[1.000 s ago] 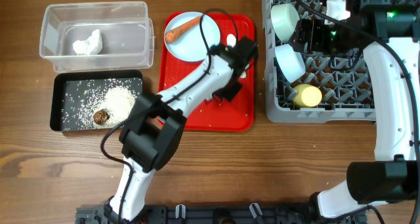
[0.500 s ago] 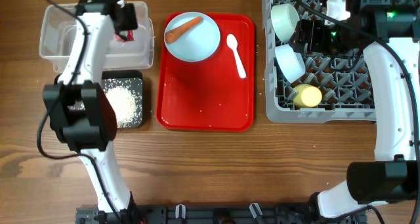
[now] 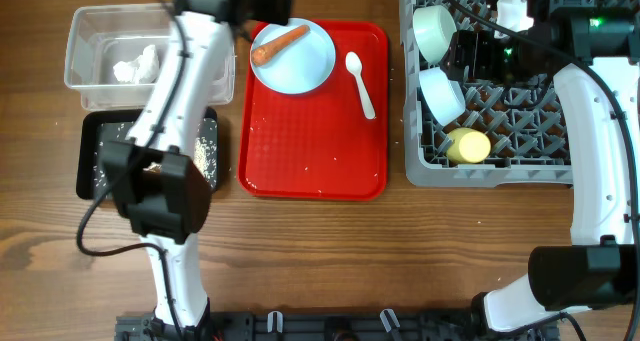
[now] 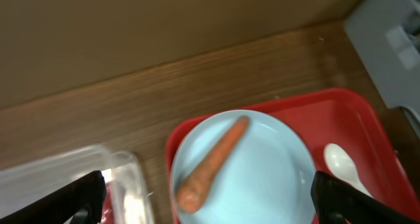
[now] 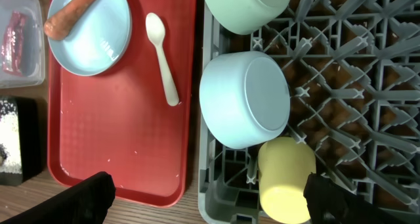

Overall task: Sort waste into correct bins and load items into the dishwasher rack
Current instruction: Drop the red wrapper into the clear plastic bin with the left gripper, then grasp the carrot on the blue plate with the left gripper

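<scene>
Overhead view shows the carrot (image 3: 278,44) lying on the plate (image 3: 306,69).

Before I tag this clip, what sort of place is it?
Probably a lab bench staged as a dish-clearing station, not a real kitchen: a wooden table, a grey dishwasher rack standing on it, and a red tray beside a clear tub and a black tray.
</scene>
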You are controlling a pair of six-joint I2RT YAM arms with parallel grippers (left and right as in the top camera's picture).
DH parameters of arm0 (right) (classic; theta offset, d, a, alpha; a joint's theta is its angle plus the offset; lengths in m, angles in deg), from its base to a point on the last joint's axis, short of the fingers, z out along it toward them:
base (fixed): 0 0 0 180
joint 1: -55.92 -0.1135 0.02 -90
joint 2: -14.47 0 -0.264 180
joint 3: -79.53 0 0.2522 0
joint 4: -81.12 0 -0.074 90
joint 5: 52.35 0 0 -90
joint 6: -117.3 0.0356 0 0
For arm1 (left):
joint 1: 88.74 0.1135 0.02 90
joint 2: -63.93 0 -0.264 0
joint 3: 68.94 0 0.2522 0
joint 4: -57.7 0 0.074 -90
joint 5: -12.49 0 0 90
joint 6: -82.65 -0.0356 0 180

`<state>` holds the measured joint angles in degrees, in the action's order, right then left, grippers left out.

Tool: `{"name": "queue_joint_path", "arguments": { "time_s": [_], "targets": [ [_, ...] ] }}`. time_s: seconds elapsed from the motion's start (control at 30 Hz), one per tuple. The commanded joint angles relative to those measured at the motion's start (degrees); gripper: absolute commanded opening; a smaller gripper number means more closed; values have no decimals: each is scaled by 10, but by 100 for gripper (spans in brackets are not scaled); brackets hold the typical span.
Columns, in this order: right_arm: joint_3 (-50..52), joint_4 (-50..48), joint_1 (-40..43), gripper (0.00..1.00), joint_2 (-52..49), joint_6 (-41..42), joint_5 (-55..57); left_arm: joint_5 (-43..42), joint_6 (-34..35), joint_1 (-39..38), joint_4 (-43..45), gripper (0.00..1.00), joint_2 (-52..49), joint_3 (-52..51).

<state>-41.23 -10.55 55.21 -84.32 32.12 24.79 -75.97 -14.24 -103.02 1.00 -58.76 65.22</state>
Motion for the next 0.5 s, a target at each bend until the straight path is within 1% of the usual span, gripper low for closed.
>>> {"name": "queue_joint_path", "arguments": {
  "time_s": [0.0,0.2,0.3,0.4,0.47],
  "targets": [
    [-1,0,-2,96,4,-7,-1,50,-52,-16,10,100,-66,-1],
    [-1,0,-2,96,4,-8,-1,50,-67,-15,43,100,-159,-1],
    [-1,0,-2,96,4,-8,-1,15,-66,-17,39,99,-177,-1],
    [-1,0,-2,96,4,-8,-1,2,-66,-17,23,93,-193,-1],
    [-1,0,-2,96,4,-8,-1,-5,-64,-17,0,87,-206,-1]
  ]
}}
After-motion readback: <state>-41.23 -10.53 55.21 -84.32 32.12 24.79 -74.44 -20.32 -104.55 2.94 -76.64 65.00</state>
